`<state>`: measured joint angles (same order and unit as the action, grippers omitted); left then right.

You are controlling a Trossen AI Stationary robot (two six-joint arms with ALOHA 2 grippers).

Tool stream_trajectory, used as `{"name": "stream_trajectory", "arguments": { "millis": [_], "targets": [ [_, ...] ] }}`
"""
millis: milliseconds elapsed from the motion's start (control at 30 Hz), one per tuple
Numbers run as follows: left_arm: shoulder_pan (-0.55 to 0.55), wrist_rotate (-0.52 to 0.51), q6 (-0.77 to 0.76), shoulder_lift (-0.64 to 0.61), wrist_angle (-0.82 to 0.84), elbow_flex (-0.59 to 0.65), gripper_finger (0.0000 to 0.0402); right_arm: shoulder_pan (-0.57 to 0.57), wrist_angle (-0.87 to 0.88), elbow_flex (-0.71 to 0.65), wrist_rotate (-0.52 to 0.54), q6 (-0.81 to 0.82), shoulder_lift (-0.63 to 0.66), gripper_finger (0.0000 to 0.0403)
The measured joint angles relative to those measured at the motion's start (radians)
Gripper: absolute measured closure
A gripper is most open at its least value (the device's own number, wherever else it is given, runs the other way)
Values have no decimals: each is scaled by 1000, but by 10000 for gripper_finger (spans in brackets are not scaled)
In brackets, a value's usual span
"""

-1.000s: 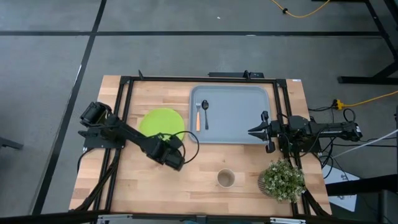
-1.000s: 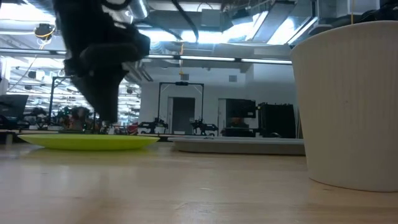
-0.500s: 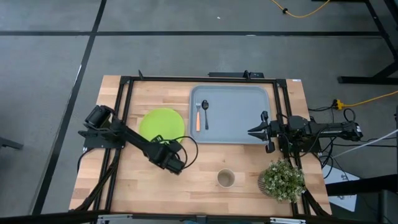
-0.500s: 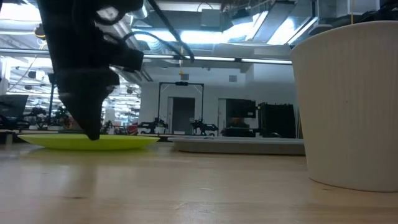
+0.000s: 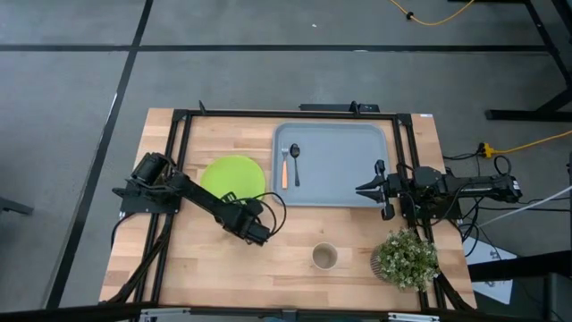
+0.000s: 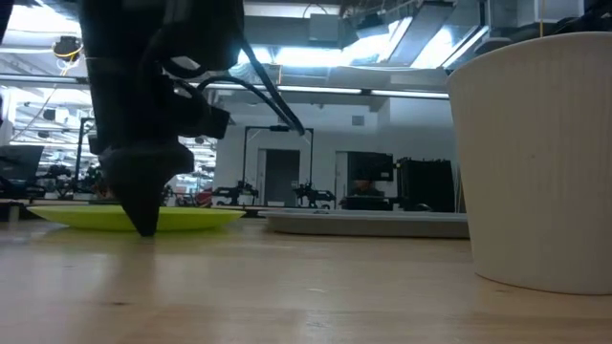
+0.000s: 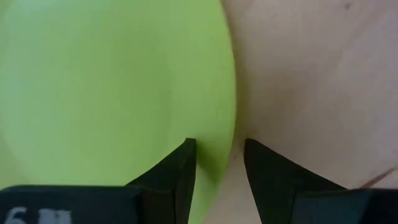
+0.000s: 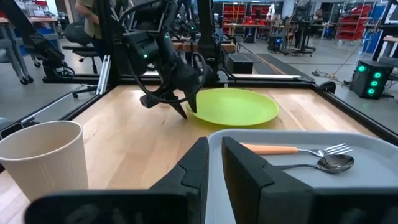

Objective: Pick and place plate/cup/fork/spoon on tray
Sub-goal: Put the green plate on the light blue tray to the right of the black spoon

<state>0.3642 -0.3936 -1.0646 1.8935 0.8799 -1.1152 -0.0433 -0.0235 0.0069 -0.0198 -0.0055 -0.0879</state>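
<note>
The lime-green plate [image 5: 231,174] lies flat on the wooden table, left of the grey-blue tray [image 5: 357,192]. The orange-handled fork [image 5: 284,168] and the dark spoon [image 5: 295,164] lie side by side at the tray's left end. The tan cup [image 5: 324,258] stands upright near the table's near edge. My left gripper [image 7: 219,155] is open and points down at the plate's near rim [image 7: 230,124], one finger over the plate and one over the table. My right gripper [image 5: 362,189] is slightly open and empty at the tray's right end. My left gripper's fingers stand on either side of the plate's near rim [image 7: 227,140], coming from above and pointing down. Its tip [image 6: 145,227] reaches down to table level. I cannot tell whether either finger touches the plate. The plate lies flat on the table.
A bushy potted plant [image 5: 407,258] stands at the near right corner, beside the cup. A black frame runs along the table's far, left and right sides. Bare wood lies between the plate and the cup.
My left gripper has gone down from above the plate to table level at the plate's near rim. The plate has stayed where it was.
</note>
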Motion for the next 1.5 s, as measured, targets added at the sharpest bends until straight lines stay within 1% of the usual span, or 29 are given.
{"name": "stream_trajectory", "arguments": {
  "millis": [133, 200, 300, 367, 400, 500, 567, 667, 733, 800, 867, 933, 967, 1033, 1067, 1100, 1167, 1233, 1267, 1333, 1367, 1500],
  "targets": [
    [-14, -23, -108, 2, 6, 1, 272, 0, 0, 0, 0, 0, 0, 351],
    [-23, -15, -154, 2, 14, 2, 284, 0, 0, 0, 0, 0, -1, 351],
    [-31, -5, -186, 5, 30, 2, 327, 0, 0, 0, 0, 0, -1, 351],
    [-37, -42, -219, 8, 66, 7, 369, 0, 0, 0, 0, 0, -1, 351],
    [-39, -58, -247, 8, 85, 10, 382, 0, 0, 0, 0, 0, -1, 351],
    [-32, -118, -328, 1, 105, 7, 392, 0, 0, 0, 0, 0, -1, 351],
    [-35, -151, -337, -4, 123, -11, 396, 0, 0, 0, 0, 0, -1, 351],
    [-42, -218, -307, -12, 205, -90, 399, 0, 0, 0, 0, 0, -1, 351],
    [-54, -235, -251, -13, 269, -166, 400, 0, 0, 0, 0, 0, -1, 351],
    [-73, -282, -144, -13, 316, -239, 400, 0, 0, 0, 0, 0, -1, 351],
    [-96, -395, 48, -13, 296, -309, 400, 0, 0, 0, 0, 0, -1, 351],
    [-126, -491, 286, -13, 253, -373, 400, 0, 0, 0, 0, 0, -1, 351],
    [-146, -521, 427, -14, 228, -400, 401, 0, 0, 0, 0, 0, -1, 351],
    [-199, -534, 745, -15, 127, -438, 401, 0, 0, 0, 0, 1, -1, 351],
    [-230, -510, 908, -15, 44, -449, 401, 0, 0, 0, 0, 1, -1, 351],
    [-263, -459, 1076, -15, -54, -455, 401, 0, 0, 0, 0, 1, -1, 351],
    [-322, -319, 1352, -15, -235, -455, 401, 0, 0, 0, 0, 0, -1, 351],
    [-376, -172, 1559, -7, -383, -455, 401, 0, -1, 0, 0, 1, -1, 351],
    [-398, -119, 1637, 0, -440, -456, 401, 0, -8, 0, 0, 1, -1, 351],
    [-435, -61, 1751, 7, -470, -455, 401, 0, -47, 0, 0, 3, -1, 351],
    [-450, -39, 1781, 15, -474, -455, 401, 0, -70, 0, -1, 4, -1, 351],
    [-483, 39, 1826, 74, -478, -455, 401, 0, -187, 0, -36, 0, 0, 351]
  ]
}}
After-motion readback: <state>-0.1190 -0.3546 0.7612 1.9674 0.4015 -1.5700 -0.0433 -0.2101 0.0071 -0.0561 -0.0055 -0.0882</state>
